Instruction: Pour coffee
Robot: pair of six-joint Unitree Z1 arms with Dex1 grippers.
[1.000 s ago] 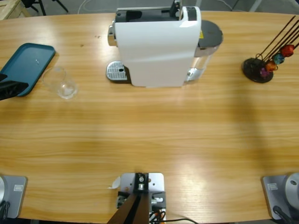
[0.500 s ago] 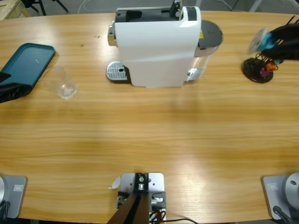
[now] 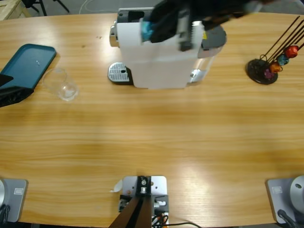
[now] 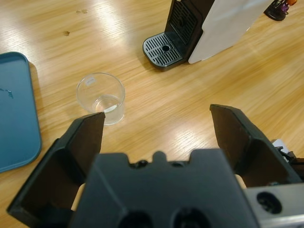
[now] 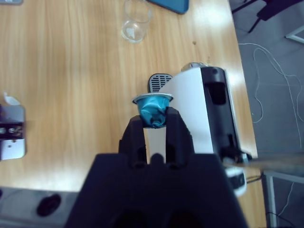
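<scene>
Right gripper carries a blue capsule over the coffee machine; glass waits empty at the left.

The right gripper [image 5: 154, 124] pinches a blue capsule [image 5: 153, 108] near the top middle of the high view, above the white coffee machine [image 3: 159, 52]. If its aim at the top slot is off, the capsule may drop or jam. The left gripper [image 4: 156, 128], jaws spread and holding nothing, sits at the left edge near the glass [image 3: 61, 84] beside the teal tray [image 3: 28, 64]; no coffee shows in it, and a careless grab could tip it.

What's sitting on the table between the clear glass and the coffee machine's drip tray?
Nothing. In the left wrist view, only bare wooden table lies between the clear glass and the drip tray; the high view shows the same.
</scene>
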